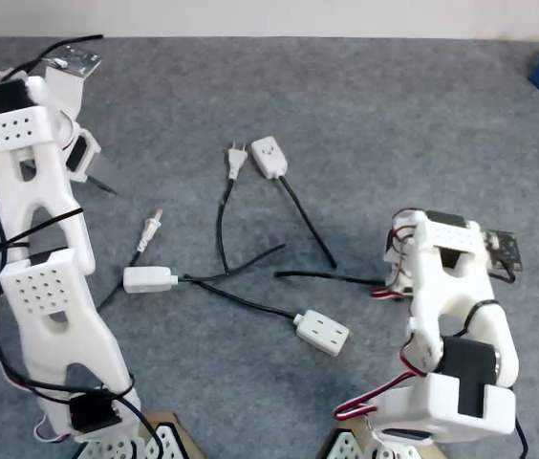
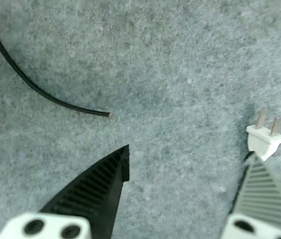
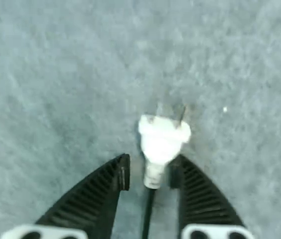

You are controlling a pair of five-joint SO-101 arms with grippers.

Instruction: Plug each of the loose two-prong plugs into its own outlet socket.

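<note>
Gently: likely a light, hard plug (image 3: 163, 137) on springy cord (image 3: 148, 219).
Pinch body behind prongs (image 3: 182, 112); right claw (image 3: 150, 167) at plug, grasp impossible to tell; left claw (image 2: 189, 158) released.

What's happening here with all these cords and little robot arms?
Two robot arms are meant to push loose plugs into sockets. The right gripper is open around one plug, not clamped on it. The left gripper hangs open over the carpet, with another plug just beside it. No plug is in a socket yet.
</note>
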